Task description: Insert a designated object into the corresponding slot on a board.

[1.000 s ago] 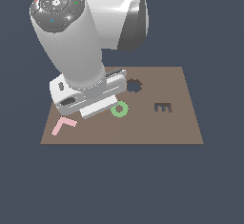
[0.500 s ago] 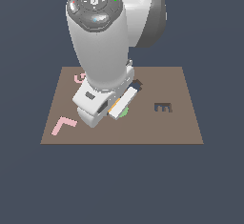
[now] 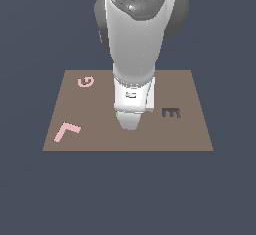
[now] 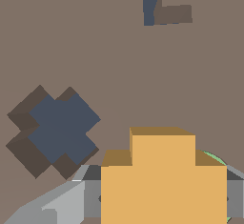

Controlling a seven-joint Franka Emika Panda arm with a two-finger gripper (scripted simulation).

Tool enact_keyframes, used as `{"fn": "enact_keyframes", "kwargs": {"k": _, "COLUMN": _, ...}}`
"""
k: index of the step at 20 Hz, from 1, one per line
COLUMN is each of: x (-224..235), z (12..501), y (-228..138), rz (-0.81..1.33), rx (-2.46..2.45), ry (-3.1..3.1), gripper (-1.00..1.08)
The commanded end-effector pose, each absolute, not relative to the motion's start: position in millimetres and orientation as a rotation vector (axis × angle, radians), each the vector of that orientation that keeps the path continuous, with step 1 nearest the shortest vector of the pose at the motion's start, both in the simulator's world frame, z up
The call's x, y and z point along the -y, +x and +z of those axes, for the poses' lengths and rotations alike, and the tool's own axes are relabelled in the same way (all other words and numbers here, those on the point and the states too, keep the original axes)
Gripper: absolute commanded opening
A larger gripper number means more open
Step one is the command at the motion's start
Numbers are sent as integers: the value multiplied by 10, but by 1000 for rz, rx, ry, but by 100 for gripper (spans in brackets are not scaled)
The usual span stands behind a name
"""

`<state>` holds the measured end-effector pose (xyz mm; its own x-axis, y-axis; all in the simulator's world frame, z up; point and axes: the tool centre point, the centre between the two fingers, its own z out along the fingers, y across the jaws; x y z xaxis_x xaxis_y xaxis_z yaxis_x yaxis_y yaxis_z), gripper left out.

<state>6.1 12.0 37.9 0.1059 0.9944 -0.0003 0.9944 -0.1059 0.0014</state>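
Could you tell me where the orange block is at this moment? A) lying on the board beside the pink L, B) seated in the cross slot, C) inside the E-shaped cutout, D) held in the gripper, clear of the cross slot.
D: in the wrist view the orange block sits between the gripper's fingers, and the cross slot lies empty off to one side.

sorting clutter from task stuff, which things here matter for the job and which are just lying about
Job:
orange cross block, between the gripper fingers
cross-shaped slot
board

Lying about:
E-shaped cutout
pink spiral
pink L piece
green ring, mostly hidden
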Motion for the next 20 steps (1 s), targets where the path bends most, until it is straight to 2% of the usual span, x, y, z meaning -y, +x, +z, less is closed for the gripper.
{"fn": "enact_keyframes", "kwargs": {"k": 1, "x": -212, "z": 387, "y": -22, "rz": 1, "rx": -2244, "ry": 2196, "gripper": -100}}
{"fn": "enact_keyframes", "kwargs": {"k": 10, "x": -395, "z": 400, "y": -323, "rz": 0, "rx": -2593, "ry": 1770, "gripper": -100}}
{"fn": "enact_keyframes", "kwargs": {"k": 20, "x": -442, "z": 407, "y": -533, "rz": -1, "rx": -2767, "ry": 1484, "gripper": -100}}
